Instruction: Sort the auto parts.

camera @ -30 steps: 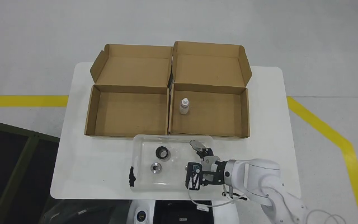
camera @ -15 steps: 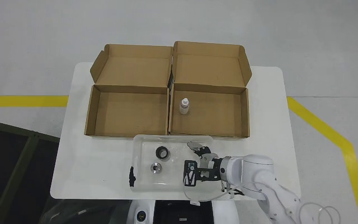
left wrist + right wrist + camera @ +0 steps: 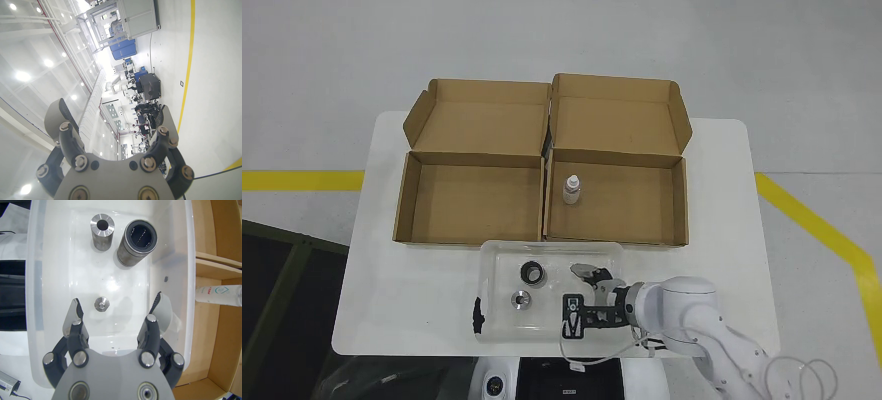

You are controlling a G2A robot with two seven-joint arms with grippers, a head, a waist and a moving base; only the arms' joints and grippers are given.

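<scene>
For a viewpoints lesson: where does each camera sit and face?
Top view: above arms, facing down at table, boxes, tray; right arm shows.
Left wrist view: on left wrist, facing hall ceiling; open left fingers show.
Right wrist view: on right wrist, facing into tray; open right fingers show.
Shared by top and right wrist: tray, bearing, bottle.

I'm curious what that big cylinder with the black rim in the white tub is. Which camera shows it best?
The right wrist view: the black-rimmed cylinder stands on end in the white tub, with ridges visible inside its bore. In the top view the cylinder is just a small dark ring. The left wrist view faces the hall.
</scene>
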